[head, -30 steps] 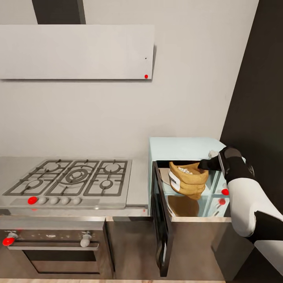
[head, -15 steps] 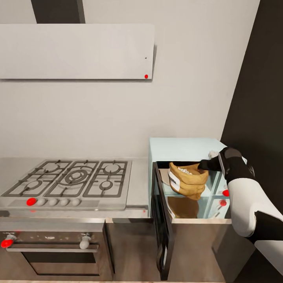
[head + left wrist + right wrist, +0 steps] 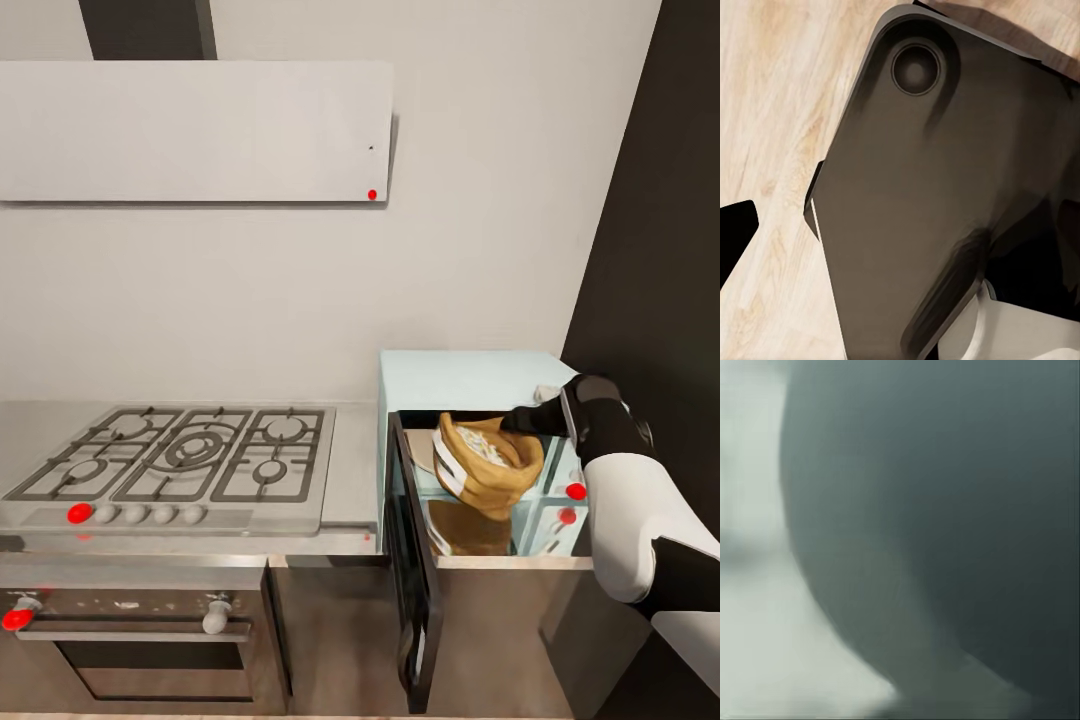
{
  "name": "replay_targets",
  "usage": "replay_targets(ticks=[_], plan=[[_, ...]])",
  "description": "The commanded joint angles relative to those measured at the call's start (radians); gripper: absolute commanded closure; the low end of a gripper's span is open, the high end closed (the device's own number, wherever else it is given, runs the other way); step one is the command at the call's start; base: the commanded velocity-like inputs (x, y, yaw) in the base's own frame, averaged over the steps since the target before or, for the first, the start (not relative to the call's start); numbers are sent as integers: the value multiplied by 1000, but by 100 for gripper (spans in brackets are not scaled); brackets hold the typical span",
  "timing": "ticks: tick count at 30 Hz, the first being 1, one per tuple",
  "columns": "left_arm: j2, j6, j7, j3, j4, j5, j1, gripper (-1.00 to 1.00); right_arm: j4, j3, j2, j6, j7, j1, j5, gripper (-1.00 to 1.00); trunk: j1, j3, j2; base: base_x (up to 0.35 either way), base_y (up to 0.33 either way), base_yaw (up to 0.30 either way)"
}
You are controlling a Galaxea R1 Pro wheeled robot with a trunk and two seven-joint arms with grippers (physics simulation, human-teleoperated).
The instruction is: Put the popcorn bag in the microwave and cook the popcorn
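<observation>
The right gripper (image 3: pixel 522 420) reached into the open front of the microwave (image 3: pixel 470 375) and met the rim of the popcorn bag (image 3: pixel 487 465); whether its fingers were pinching the rim or spread could not be told, since the bag and the arm's black wrist hid them. The bag hung tilted inside the cavity, its mouth leaning toward the right arm, with the popcorn (image 3: pixel 483 446) showing pale at the top and the white label facing the door side. Its brown reflection lay on the cavity floor below. The microwave door (image 3: pixel 412 570) stood swung open toward the camera, hinged at the left. Two red lights marked the control panel beside the white forearm. The microwave stood at the right end of the worktop (image 3: pixel 355 470), just beside the steel gas hob (image 3: pixel 175 455); an oven (image 3: pixel 130 625) sat beneath the hob and a pale hood (image 3: pixel 195 130) above it. The left wrist view showed a dark panel (image 3: pixel 945 202) over wooden floor (image 3: pixel 765 90); the left gripper's state could not be told. The right wrist view was a grey blur.
</observation>
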Motion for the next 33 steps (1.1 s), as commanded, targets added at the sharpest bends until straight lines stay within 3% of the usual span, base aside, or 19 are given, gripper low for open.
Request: replay_targets(ticks=[1, 5, 15, 17, 20, 23, 28, 33], plan=[[0, -2, 4, -3, -2, 4, 0, -100, 55, -2, -1, 2, 5, 0, 61, -100, 0, -1, 0, 0, 0, 0], [-2, -3, 4, -4, -2, 3, 0, -100, 55, -1, -6, 2, 5, 0, 57, -100, 0, -1, 0, -62, 0, 0], [-5, -3, 5, -4, -2, 0, 0, -100, 25, -1, -12, 2, 10, 0, 51, -100, 0, -1, 0, -327, 0, 0], [-5, -3, 5, -4, -2, 0, 0, -100, -29, -2, -12, 2, 42, 0, 47, -100, 0, -1, 0, -346, 0, 0], [-5, -3, 5, -4, -2, 0, 0, -100, -154, -3, -10, 2, 162, 0, 52, -100, 0, -1, 0, -346, 0, 0], [-5, -3, 5, -4, -2, 0, 0, -100, -193, -3, -12, 2, 197, 8, 59, -100, 0, -1, 0, -346, 0, 0], [-3, -3, 5, -4, -2, 0, 0, -100, -241, -3, -22, -11, 209, 198, 59, -100, 0, -1, 0, -296, 0, 0], [-3, -3, 4, -5, -2, -1, 0, -100, -252, -2, -16, -199, 210, 416, 52, -100, 0, -1, 0, -69, 0, 0]])
